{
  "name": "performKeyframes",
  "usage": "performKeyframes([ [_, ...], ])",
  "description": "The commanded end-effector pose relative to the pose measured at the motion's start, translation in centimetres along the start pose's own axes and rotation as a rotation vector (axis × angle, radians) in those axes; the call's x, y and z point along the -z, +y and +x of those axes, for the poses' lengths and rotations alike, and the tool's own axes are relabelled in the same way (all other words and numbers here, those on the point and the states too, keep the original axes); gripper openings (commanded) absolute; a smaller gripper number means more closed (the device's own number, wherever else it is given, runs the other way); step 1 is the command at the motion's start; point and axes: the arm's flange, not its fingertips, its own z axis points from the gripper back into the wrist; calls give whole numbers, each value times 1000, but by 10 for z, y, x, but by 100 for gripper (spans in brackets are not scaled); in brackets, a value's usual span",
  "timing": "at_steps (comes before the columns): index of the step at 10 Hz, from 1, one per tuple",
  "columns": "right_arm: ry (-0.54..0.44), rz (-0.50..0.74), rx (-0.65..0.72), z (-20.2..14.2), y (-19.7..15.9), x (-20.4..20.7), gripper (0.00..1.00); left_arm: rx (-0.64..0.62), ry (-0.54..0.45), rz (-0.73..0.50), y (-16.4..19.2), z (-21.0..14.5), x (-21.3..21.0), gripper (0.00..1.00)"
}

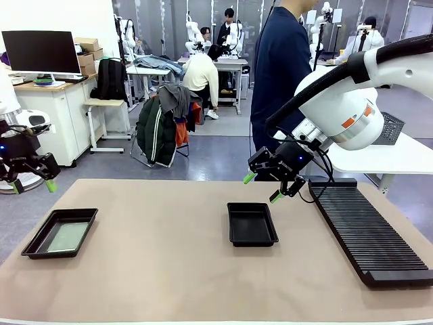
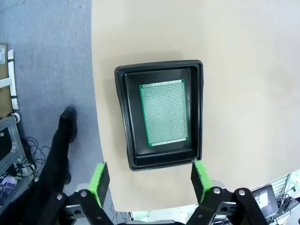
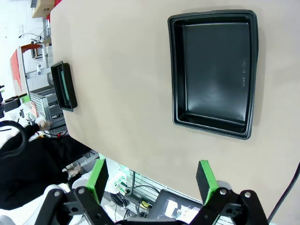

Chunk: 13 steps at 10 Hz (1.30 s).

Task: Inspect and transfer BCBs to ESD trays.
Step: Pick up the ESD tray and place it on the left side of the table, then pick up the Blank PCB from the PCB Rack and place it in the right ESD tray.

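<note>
Quick count, for anyone keeping tabs: one tan table. Two black trays on it, so a left tray and a middle tray. One green board, sitting in the left tray. One long ribbed rack. Two grippers, the left gripper and the right gripper, with two green fingertips apiece, four total. One person stands at the far side. Further back there's one dark monitor and one mesh basket.
</note>
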Motion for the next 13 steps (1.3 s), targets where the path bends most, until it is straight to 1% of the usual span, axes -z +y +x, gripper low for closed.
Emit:
performKeyframes([
  [1, 0, -21, 11, 2, 2, 0, 100, -5, -7, 0, 2, 0, 1, 93],
  [13, 0, -21, 11, 2, 2, 0, 100, -5, -7, 0, 2, 0, 1, 93],
])
